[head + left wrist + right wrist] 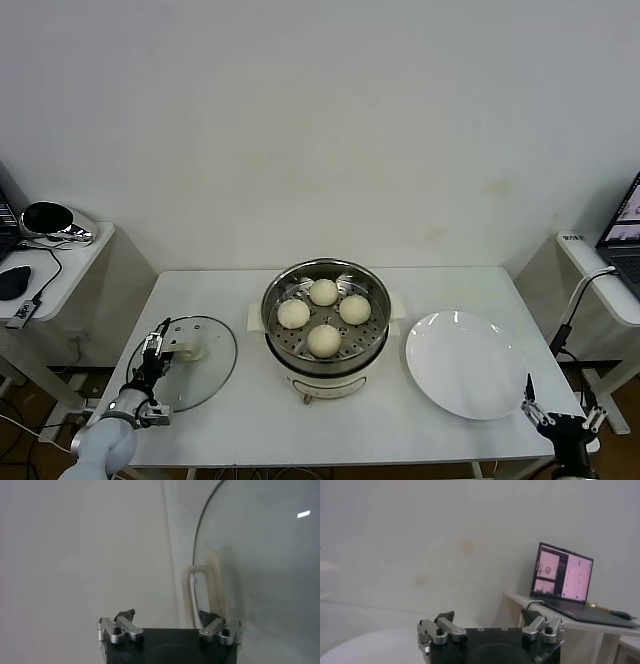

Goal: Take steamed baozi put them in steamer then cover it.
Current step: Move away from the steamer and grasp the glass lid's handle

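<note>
Several cream-white steamed baozi point(324, 340) lie inside the shiny steamer point(326, 268) on its white pot base at the table's middle. The glass cover point(195, 375) lies flat on the table to the steamer's left, its cream handle point(186, 352) at the centre. My left gripper point(158, 335) hovers open at the cover's handle. In the left wrist view the left gripper point(166, 616) is spread wide, with the cover point(260, 555) and its handle point(200, 595) just ahead of one finger. My right gripper point(562, 405) waits open at the table's front right corner, and the right gripper point(487, 616) holds nothing.
A bare white plate point(465, 365) lies right of the steamer, close to my right gripper. A side table at the left carries a mouse and a dark shiny object point(45, 220). A laptop point(562, 575) stands open on the side table at the right.
</note>
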Robot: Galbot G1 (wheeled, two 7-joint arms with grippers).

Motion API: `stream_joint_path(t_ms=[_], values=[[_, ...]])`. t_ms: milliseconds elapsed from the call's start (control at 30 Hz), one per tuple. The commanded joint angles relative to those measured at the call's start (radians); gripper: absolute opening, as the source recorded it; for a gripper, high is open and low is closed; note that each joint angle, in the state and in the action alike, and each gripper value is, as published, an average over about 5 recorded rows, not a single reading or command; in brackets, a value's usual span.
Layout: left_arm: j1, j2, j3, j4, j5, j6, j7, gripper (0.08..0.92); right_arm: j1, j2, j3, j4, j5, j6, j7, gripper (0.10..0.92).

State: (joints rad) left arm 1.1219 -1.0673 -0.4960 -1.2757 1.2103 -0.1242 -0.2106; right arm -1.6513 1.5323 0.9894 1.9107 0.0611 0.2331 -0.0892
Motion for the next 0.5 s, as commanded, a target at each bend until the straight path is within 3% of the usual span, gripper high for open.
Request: stream_joint_path(t_ms=[33,500], values=[[-0.031,0.001,0.013,0.042,0.005,-0.003,0.008,0.786,-0.002,0.001,0.002,-0.008,-0.001,0.002,0.001,0.823],[-0.049,-0.019,0.018,0.100,-0.013,-0.027,-0.027,0.394,-0.001,0.002,-0.004,-0.013,-0.004,0.005,-0.002,0.823]])
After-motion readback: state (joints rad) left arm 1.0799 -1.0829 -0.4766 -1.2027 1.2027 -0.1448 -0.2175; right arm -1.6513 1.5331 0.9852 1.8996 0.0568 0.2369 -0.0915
